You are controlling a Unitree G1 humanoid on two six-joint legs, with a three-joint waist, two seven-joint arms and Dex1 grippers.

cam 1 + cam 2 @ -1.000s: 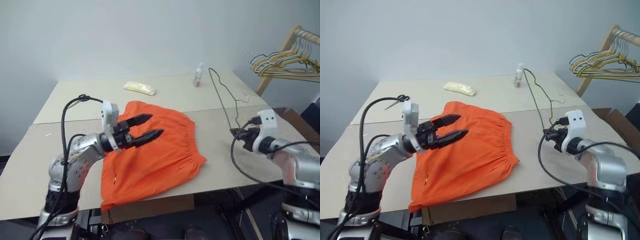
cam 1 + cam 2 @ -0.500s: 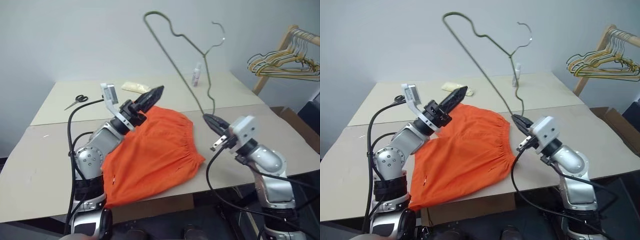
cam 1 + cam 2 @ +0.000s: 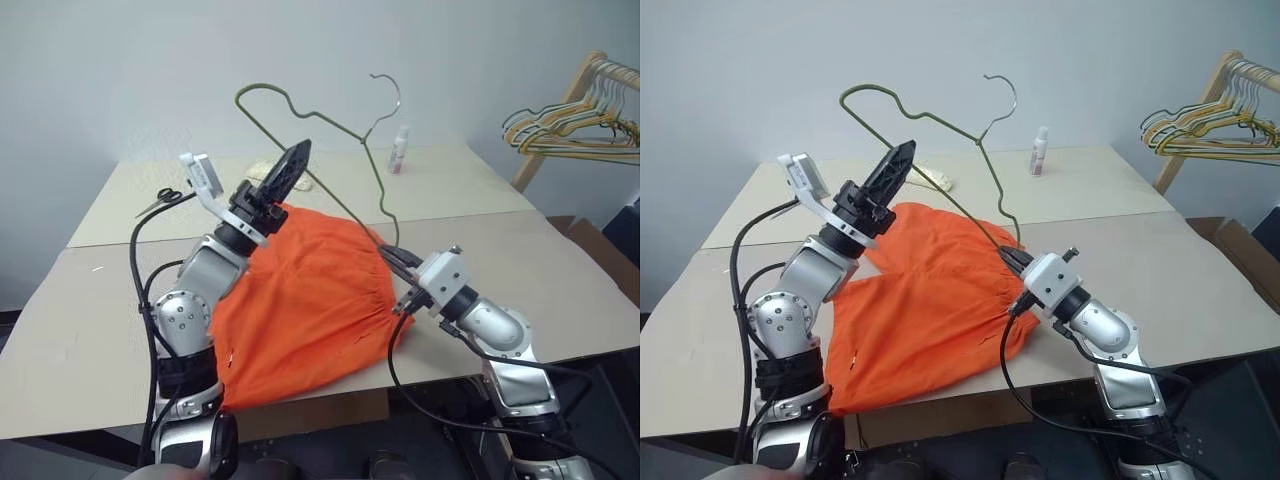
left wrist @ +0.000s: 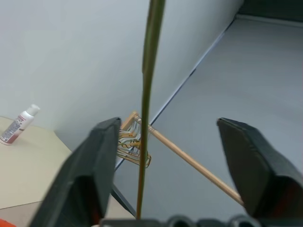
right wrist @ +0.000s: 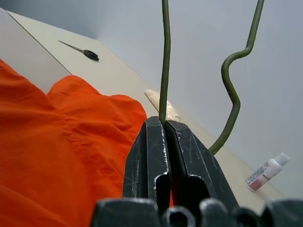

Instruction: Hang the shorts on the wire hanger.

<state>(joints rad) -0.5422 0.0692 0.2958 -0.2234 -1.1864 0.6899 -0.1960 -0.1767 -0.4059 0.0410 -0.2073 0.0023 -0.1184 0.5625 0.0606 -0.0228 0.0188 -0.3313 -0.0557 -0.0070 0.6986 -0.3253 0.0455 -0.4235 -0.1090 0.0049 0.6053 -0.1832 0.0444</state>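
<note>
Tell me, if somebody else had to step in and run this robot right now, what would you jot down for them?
Right gripper: shut on the wire hanger, holding it upright above the table.
Left gripper: open, raised, fingers either side of the hanger's wire, not gripping.
Shorts: flat on the table, partly over the near edge, not held.
Done: hanger picked up.
Left: steady the hanger, then get the shorts onto it.
Nearby: scissors, a small bottle, a rack of other hangers.
</note>
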